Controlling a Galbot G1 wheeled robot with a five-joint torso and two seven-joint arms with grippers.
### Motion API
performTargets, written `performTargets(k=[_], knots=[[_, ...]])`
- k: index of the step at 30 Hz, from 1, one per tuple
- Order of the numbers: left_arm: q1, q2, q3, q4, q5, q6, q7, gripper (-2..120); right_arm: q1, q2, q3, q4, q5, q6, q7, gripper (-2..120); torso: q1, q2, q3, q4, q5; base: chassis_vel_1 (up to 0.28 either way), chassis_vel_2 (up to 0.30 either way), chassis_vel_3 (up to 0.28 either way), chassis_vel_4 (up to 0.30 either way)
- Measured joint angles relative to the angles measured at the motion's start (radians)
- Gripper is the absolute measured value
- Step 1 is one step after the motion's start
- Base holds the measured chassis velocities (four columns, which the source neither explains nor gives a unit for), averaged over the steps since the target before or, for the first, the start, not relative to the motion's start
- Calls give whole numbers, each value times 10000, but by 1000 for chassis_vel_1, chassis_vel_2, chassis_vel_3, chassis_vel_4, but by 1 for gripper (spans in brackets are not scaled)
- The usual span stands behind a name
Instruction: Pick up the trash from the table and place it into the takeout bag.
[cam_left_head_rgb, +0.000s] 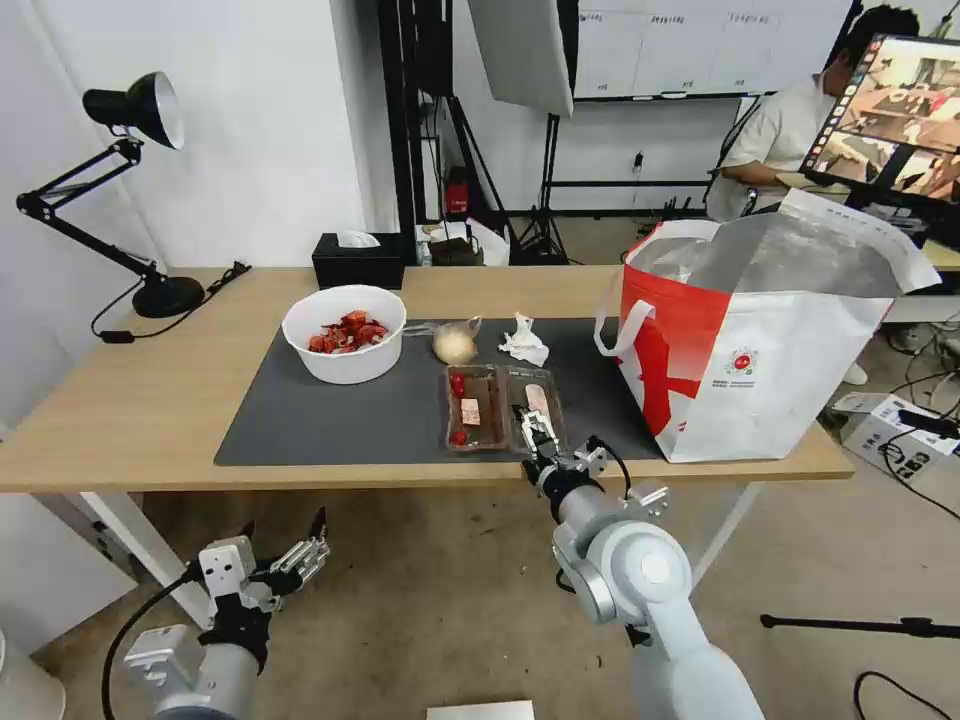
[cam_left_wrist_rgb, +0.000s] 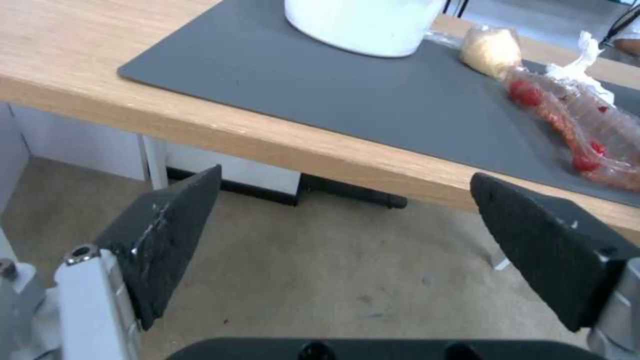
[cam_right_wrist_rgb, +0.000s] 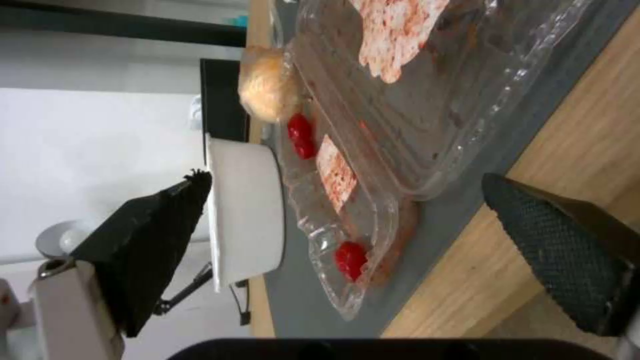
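Note:
On the dark mat (cam_left_head_rgb: 350, 420) of the table (cam_left_head_rgb: 150, 400) lies the trash: a white bowl of red scraps (cam_left_head_rgb: 345, 335), a clear bag with a yellowish lump (cam_left_head_rgb: 455, 343), a crumpled white tissue (cam_left_head_rgb: 524, 340) and an opened clear clamshell tray (cam_left_head_rgb: 500, 408). My right gripper (cam_left_head_rgb: 537, 428) is open at the tray's near edge; in the right wrist view the tray (cam_right_wrist_rgb: 400, 100) lies just beyond the gripper (cam_right_wrist_rgb: 343, 177), not gripped. The red-and-white takeout bag (cam_left_head_rgb: 760, 350) stands open at the table's right end. My left gripper (cam_left_head_rgb: 284, 525) hangs open below the table's front edge, holding nothing.
A black tissue box (cam_left_head_rgb: 357, 260) sits at the table's back edge, and a black desk lamp (cam_left_head_rgb: 130, 110) stands at the back left. In the left wrist view, the bowl (cam_left_wrist_rgb: 363, 22) and tray (cam_left_wrist_rgb: 580, 125) lie beyond the table edge (cam_left_wrist_rgb: 267, 145).

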Motion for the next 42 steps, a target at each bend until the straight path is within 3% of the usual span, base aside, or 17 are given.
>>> performTargets(k=[23,42], knots=[[-2,22,5,6,-6,-16,1,100,298,208,-9,-505,-90,-2,-187,100,0,1,-1,0,-1,0,0,0,0],[18,35,-1,25,-26,-84,9,100,196,121,-15,-387,-1143,-63,-724,100,0,0,0,0,0,0,0,0,0]])
